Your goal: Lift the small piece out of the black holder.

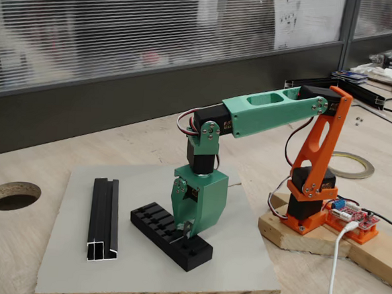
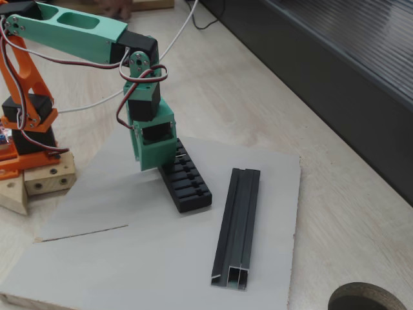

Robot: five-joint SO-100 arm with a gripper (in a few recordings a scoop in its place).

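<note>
The arm point(image 1: 272, 112) is seen bent over in both fixed views: the orange lower link point(image 1: 320, 145) rises from an orange base point(image 1: 309, 212) on a wooden block point(image 1: 297, 238), the green upper link point(image 2: 71, 29) runs roughly level away from it, and the wrist is folded straight down. The gripper point(image 1: 189, 230) is pointed downward at the holder point(image 1: 171, 235), its green body point(image 2: 151, 139) held upright above the block's end nearer the base. In a fixed view point(image 1: 189, 230) the tips are seen at the top face of the holder, toward its end nearer the base; contact looks likely but is not certain. The jaws appear nearly closed, with a small pale silvery bit at the tips; whether it is the piece or part of a finger cannot be told, so the grip state cannot be told.

In another fixed view a thin light sliver point(image 2: 181, 155) is seen at the holder's point(image 2: 187, 184) top, just beside the gripper body's lower corner; this may be the piece, too small to confirm. The tips themselves are hidden there behind the green body.

The holder is laid flat on a grey board point(image 1: 106, 275), diagonal to its edges. A black rail point(image 1: 103, 218) is laid on the same board, apart from the holder, with silvery cut ends. The board rests on a light wooden table point(image 1: 14, 242), in which a round hole point(image 1: 12, 195) is cut.
</note>
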